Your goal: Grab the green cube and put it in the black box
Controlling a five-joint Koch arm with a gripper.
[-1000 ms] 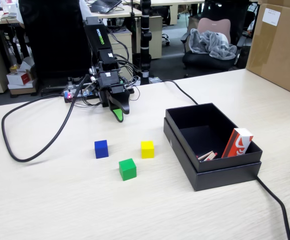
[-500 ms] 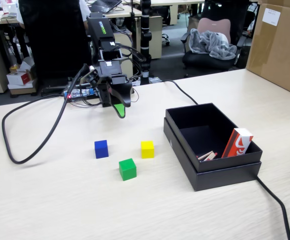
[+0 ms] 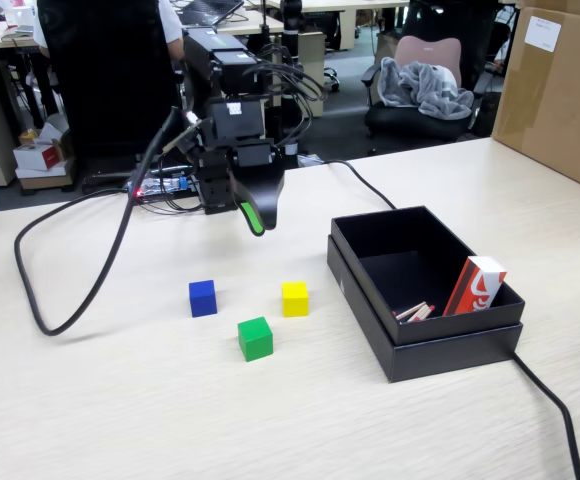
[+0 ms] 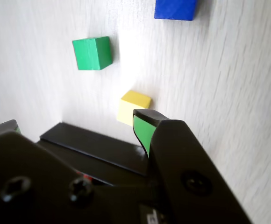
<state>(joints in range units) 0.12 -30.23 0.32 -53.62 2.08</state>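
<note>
Green and matte, the cube (image 3: pixel 255 338) sits on the pale wooden table (image 3: pixel 120 400), well to the left of the black box (image 3: pixel 422 290) in the fixed view, just in front of the yellow cube (image 3: pixel 294 298) and the blue cube (image 3: pixel 202 297). Above the table behind them, the gripper (image 3: pixel 255 218) holds nothing; whether its jaws are parted I cannot tell.

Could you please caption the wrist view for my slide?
Gripper hovers above the table, with green cube, yellow cube and blue cube below.
</note>
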